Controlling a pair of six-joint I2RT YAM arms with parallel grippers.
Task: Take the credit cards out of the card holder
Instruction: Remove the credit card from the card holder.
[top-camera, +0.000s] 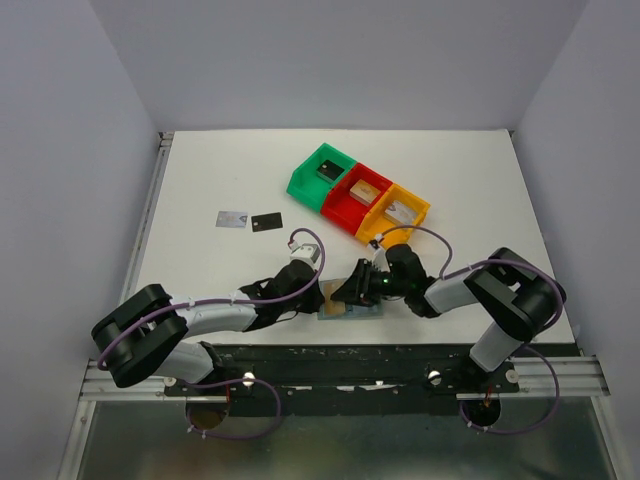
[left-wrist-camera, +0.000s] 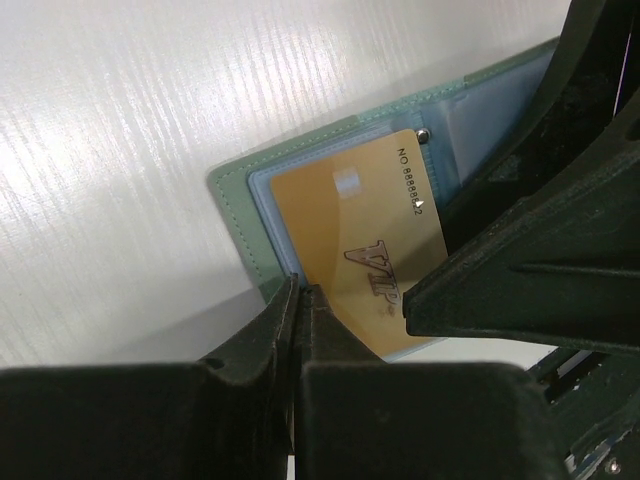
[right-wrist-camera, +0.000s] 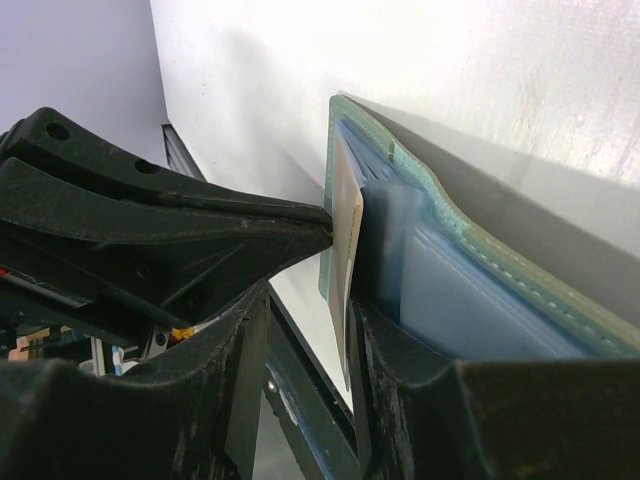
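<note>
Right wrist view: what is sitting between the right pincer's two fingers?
The tan-gold card, seen edge-on, stands between the fingers of the right pincer, beside the clear sleeves of the card holder; the right wrist view shows it.

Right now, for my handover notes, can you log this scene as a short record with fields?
cards out: silver card and black card, side by side on the table
card left: gold card, in the open card holder
left gripper: shut, tips at the card holder's edge
right gripper: open, jaws straddling the gold card's edge
</note>
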